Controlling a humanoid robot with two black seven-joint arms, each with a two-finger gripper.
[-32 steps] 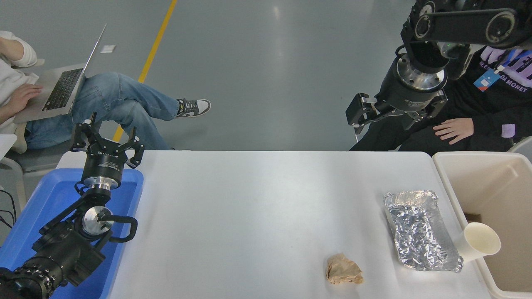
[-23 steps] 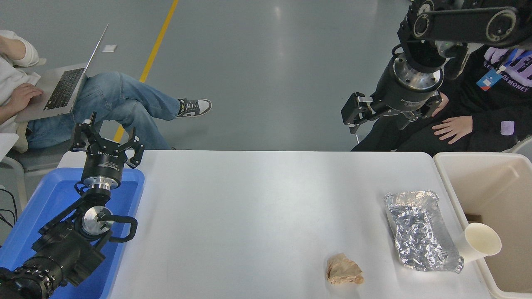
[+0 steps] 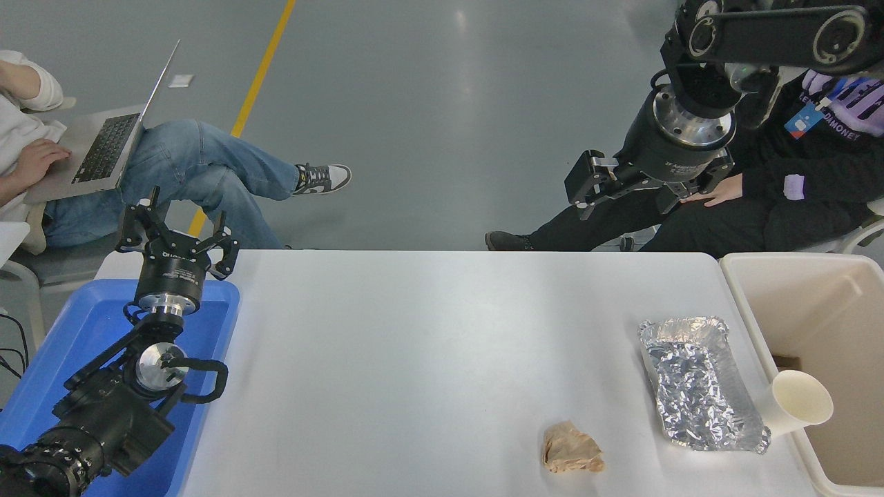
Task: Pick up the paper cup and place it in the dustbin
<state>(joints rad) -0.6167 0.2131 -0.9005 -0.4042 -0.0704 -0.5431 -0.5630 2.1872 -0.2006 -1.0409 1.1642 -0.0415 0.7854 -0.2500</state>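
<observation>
Near the table's right edge: paper cup [image 3: 795,402] tipped on its side, mouth toward the dustbin [image 3: 758,324], touching that bin's near wall and just beside the foil tray [image 3: 697,383]. Closer to the camera, on bare white table [image 3: 414,359]: crumpled brown paper wad [image 3: 570,449]. High above the far right corner, well apart from the cup: right gripper [image 3: 632,192], fingers spread wide, holding nothing, in front of a seated person [image 3: 794,179]. At lower left, over the blue tray [image 3: 76,331]: left gripper [image 3: 178,231], parked, fingers spread, empty.
</observation>
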